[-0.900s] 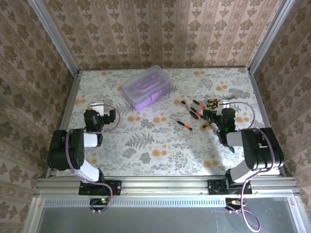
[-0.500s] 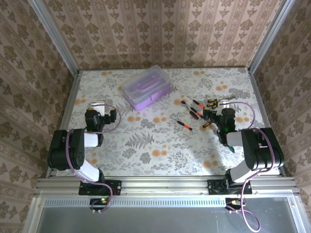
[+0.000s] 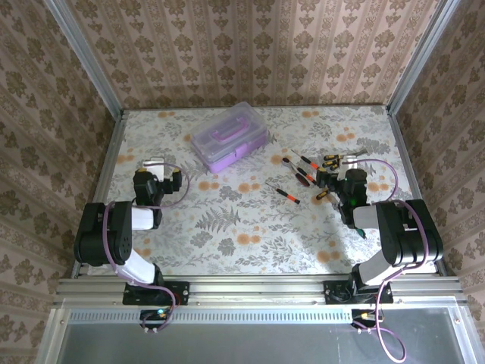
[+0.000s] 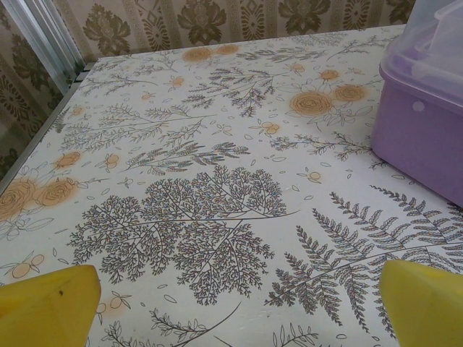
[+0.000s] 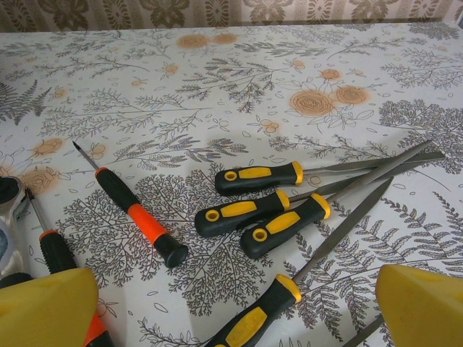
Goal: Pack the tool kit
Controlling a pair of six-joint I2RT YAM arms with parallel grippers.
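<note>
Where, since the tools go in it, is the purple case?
In the top view, the purple case sits far back on the table, left of the screwdrivers, beyond and right of the left gripper.

Purple box (image 3: pixel 229 137): one, near the far edge of the tabletop.
Screwdrivers (image 3: pixel 282 192) with orange and black handles: three, seen from above.
Files (image 5: pixel 260 175) with yellow and black handles: four that can be counted for sure, lying toward the right edge of the tabletop.
</note>
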